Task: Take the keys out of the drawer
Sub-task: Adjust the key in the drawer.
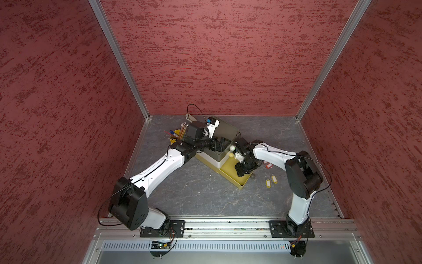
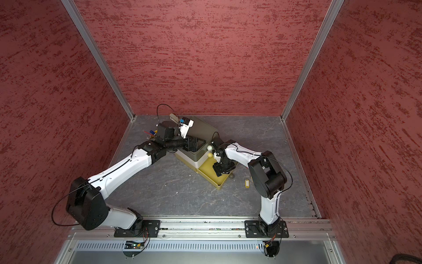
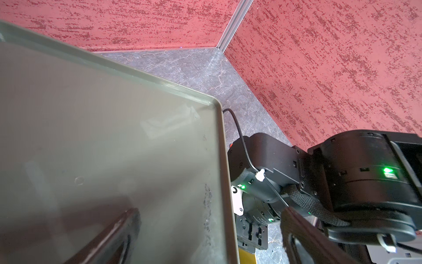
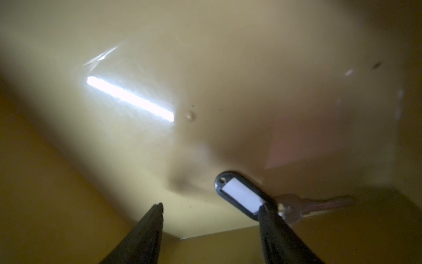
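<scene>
The yellow bottom drawer (image 1: 237,182) (image 2: 217,182) of a small drawer unit (image 1: 228,131) is pulled out. My right gripper (image 1: 241,170) (image 2: 218,171) reaches down into it. In the right wrist view, a key with a black tag (image 4: 242,196) lies on the drawer floor (image 4: 205,68). The right gripper (image 4: 211,206) is open, one fingertip (image 4: 266,212) at the tag's end and nothing between the jaws. Two yellow-tagged keys (image 1: 271,181) and a red-tagged key (image 1: 269,165) lie on the floor right of the drawer. My left gripper (image 1: 217,144) (image 3: 210,228) is open astride the unit's top edge (image 3: 223,160).
A yellow cup of pencils (image 1: 177,134) stands left of the unit, behind my left arm. Two pale round knobs (image 1: 232,148) stick out from the upper drawers, close to my right wrist. The red walls close in at the back and both sides.
</scene>
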You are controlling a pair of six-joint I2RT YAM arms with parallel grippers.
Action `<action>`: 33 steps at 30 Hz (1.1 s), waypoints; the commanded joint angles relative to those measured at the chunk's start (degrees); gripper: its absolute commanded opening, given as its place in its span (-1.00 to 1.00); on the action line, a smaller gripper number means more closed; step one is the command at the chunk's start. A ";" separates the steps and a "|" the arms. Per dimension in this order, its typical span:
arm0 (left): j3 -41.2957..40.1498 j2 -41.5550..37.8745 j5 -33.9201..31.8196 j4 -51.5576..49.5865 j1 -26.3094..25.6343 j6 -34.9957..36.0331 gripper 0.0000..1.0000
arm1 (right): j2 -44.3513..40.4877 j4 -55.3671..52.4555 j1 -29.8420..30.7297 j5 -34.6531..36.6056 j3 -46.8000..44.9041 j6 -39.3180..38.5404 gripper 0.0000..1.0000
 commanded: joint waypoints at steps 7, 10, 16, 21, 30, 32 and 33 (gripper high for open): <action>-3.47 1.97 -0.37 -13.18 1.04 -1.19 0.99 | -0.25 8.48 -0.49 -13.40 -5.26 12.09 0.38; -3.98 1.74 -0.15 -12.86 1.04 -1.46 0.99 | -1.33 10.95 -0.73 -12.01 -7.39 14.16 0.37; -4.17 1.76 0.02 -12.68 1.06 -1.55 0.99 | -8.05 11.22 -1.15 -2.07 -9.39 16.23 0.37; -4.23 1.97 0.20 -12.59 0.96 -1.56 1.00 | -7.63 9.84 -1.99 0.46 -9.52 15.39 0.37; -4.31 1.83 -0.25 -13.41 1.13 -1.20 0.99 | -2.24 10.19 -2.10 -2.81 -7.29 14.62 0.37; -4.51 1.74 -0.37 -13.53 1.31 -1.20 0.99 | -1.07 10.08 -2.06 -3.38 -6.66 14.44 0.37; -4.55 1.61 -0.39 -13.61 1.35 -1.20 0.99 | -0.50 10.16 -2.06 -4.01 -6.36 14.28 0.37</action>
